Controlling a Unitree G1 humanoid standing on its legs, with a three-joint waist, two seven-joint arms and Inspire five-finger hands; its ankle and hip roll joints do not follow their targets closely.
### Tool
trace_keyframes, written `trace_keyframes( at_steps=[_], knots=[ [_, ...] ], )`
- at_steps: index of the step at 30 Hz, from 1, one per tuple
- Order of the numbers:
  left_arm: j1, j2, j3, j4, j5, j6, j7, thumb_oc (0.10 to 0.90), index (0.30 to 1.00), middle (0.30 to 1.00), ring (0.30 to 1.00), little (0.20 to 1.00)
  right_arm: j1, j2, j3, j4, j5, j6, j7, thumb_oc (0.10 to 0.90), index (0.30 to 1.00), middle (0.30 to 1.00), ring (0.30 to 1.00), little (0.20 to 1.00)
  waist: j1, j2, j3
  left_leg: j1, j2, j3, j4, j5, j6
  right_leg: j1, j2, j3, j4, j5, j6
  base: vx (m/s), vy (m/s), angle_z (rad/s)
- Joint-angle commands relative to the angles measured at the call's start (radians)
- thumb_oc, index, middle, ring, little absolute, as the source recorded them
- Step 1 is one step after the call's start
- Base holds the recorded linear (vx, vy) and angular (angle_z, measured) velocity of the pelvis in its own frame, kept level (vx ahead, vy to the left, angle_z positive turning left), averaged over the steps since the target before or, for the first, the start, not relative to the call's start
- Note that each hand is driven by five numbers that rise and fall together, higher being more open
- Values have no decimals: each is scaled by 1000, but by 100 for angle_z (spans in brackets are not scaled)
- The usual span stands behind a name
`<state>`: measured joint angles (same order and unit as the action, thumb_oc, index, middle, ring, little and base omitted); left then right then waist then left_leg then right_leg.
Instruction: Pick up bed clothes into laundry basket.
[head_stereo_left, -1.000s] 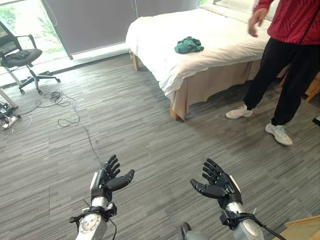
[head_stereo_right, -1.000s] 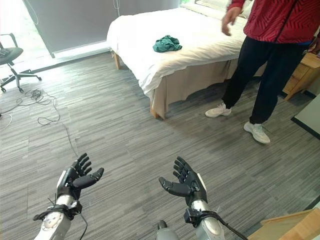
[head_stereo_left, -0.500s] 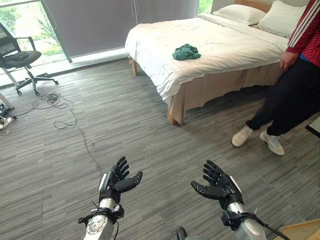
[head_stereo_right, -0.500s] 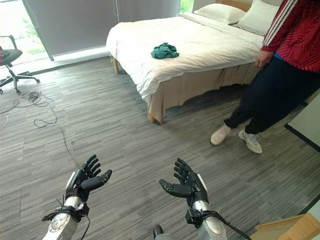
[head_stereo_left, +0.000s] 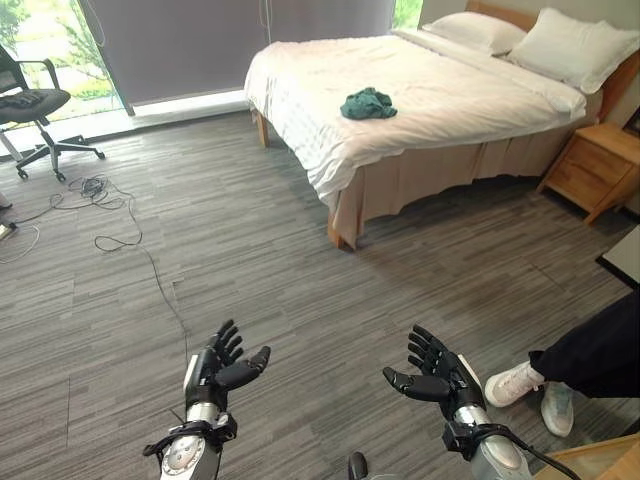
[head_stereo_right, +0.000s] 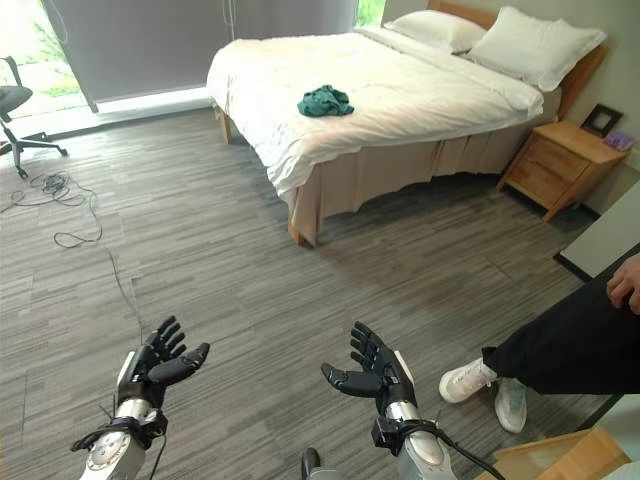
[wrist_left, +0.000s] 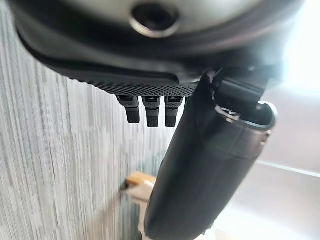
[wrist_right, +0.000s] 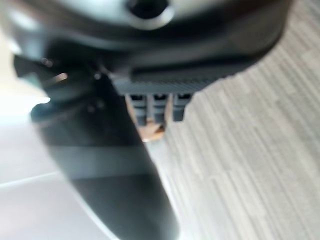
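Observation:
A crumpled dark green garment (head_stereo_left: 368, 103) lies on the white bed (head_stereo_left: 470, 100) near its foot end, far ahead of me. My left hand (head_stereo_left: 218, 372) is held low over the floor at the lower left, fingers straight and spread, holding nothing. My right hand (head_stereo_left: 437, 378) is at the lower right, palm turned inward, fingers relaxed and empty. Both hands are a long way short of the bed. In the left wrist view the left hand's fingers (wrist_left: 149, 111) point out straight beside the thumb. The right wrist view shows straight fingers (wrist_right: 159, 107) too.
A person's leg and white shoes (head_stereo_left: 520, 384) stand on the floor at the right, close to my right hand. A wooden nightstand (head_stereo_left: 592, 170) sits right of the bed. An office chair (head_stereo_left: 35, 105) and loose cables (head_stereo_left: 100, 190) are at the far left. Grey plank floor lies between me and the bed.
The view has shifted, showing more of the bed's head end. The person has moved from beside the bed to the lower right. Both hands stay open in about the same pose.

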<state>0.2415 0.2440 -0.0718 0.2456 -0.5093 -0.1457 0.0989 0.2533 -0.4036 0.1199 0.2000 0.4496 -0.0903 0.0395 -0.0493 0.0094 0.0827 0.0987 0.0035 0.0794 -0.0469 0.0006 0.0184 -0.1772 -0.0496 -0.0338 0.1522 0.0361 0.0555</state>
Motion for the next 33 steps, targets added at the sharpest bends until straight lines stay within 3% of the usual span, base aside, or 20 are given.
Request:
trace_keyframes(
  at_steps=[1,11,14,16,17,18,19,22,23,24,26,27,28,29,30,32,33],
  knots=[
    [-72,71,41,-127,7,-87,-33,800,900,900,900,900,-66,-11,-64,-113,5,-86,-12,800,900,900,900,900,-15,-51,20,-90,56,-10,89,-59,-45,153,-60,14,-85,-78,56,15,-6,29],
    [-32,71,83,-121,31,-87,-15,800,900,900,900,900,-87,18,-8,-107,42,-80,14,800,900,900,900,900,12,-49,22,-90,46,-23,96,-67,-42,165,-85,-17,-102,-62,69,21,37,9],
    [-41,70,95,-120,25,-90,-5,800,900,900,900,900,-111,20,13,-111,42,-72,17,800,900,900,900,900,25,-42,39,-112,15,-34,125,-84,-19,129,-114,-11,-9,-74,88,3,226,3],
    [-59,73,93,-114,36,-89,10,800,900,900,900,900,-119,30,36,-114,31,-67,17,800,900,900,900,900,23,-30,63,-94,-24,-53,128,-93,26,27,-148,27,274,-23,83,31,294,12],
    [-59,73,93,-114,36,-89,10,800,900,900,900,900,-119,30,36,-114,31,-67,17,800,900,900,900,900,24,-30,62,-95,-24,-53,128,-93,26,25,-148,27,274,-22,83,108,312,36],
    [-74,78,83,-110,55,-80,15,800,900,900,900,900,-118,32,63,-117,13,-64,20,800,900,900,900,900,17,-14,91,-54,-42,-66,124,-101,54,-62,-141,71,493,63,59,129,320,33],
    [-83,81,80,-112,56,-80,21,800,900,900,900,900,-122,36,77,-120,6,-63,21,800,900,900,900,900,14,0,112,-30,-45,-68,118,-107,68,-108,-149,63,569,90,50,126,318,26],
    [-96,90,73,-115,72,-80,19,800,900,900,900,900,-126,33,83,-123,7,-65,28,800,900,900,900,900,2,12,130,-9,-47,-77,119,-126,74,-205,-136,35,646,55,53,309,113,-13],
    [-130,93,58,-115,45,-95,13,800,900,900,900,900,-117,27,70,-120,35,-68,26,800,900,900,900,900,-50,4,123,73,-62,-120,93,-185,50,-260,-75,-7,364,15,61,446,-54,-22],
    [-130,93,58,-115,45,-95,13,800,900,900,900,900,-117,27,70,-120,35,-68,26,800,900,900,900,900,-53,7,125,74,-58,-123,92,-183,49,-253,-73,-13,353,21,60,680,-94,15],
    [-167,99,41,-98,34,-104,13,800,900,900,900,900,-105,22,62,-122,46,-74,23,800,900,900,900,900,-95,-5,113,156,-66,-167,61,-228,19,-260,-63,-30,58,62,90,530,-100,73],
    [-185,102,36,-85,32,-104,15,800,900,900,900,900,-105,22,66,-123,46,-73,26,800,900,900,900,900,-106,-9,102,194,-57,-168,43,-246,3,-260,-68,-73,-32,86,100,615,-109,95],
    [-191,103,34,-74,33,-105,16,800,900,900,900,900,-109,23,70,-121,40,-70,24,800,900,900,900,900,-109,-7,95,239,-44,-166,22,-262,-11,-263,-73,-174,-111,111,109,456,-74,106],
    [-192,103,34,-73,33,-106,16,800,900,900,900,900,-108,23,70,-121,39,-70,24,800,900,900,900,900,-114,2,98,245,-32,-169,17,-264,-13,-249,-65,-186,-125,115,108,609,-134,47],
    [-184,95,38,-84,34,-102,14,800,900,900,900,900,-115,19,72,-132,37,-66,23,800,900,900,900,900,-107,3,74,282,-17,-154,35,-276,-41,-250,-102,-332,-120,128,104,614,-171,-59],
    [-169,86,27,-94,25,-108,9,800,900,900,900,900,-116,12,83,-141,53,-68,30,800,900,900,900,900,-94,5,40,259,14,-144,167,-194,-92,-200,-101,-352,-69,114,54,733,-232,-78],
    [-157,80,23,-96,14,-106,9,800,900,900,900,900,-114,13,91,-146,67,-68,33,800,900,900,900,900,-97,14,18,229,41,-136,284,-101,-128,-178,-66,-337,-45,74,21,666,-270,10]
  ],
)
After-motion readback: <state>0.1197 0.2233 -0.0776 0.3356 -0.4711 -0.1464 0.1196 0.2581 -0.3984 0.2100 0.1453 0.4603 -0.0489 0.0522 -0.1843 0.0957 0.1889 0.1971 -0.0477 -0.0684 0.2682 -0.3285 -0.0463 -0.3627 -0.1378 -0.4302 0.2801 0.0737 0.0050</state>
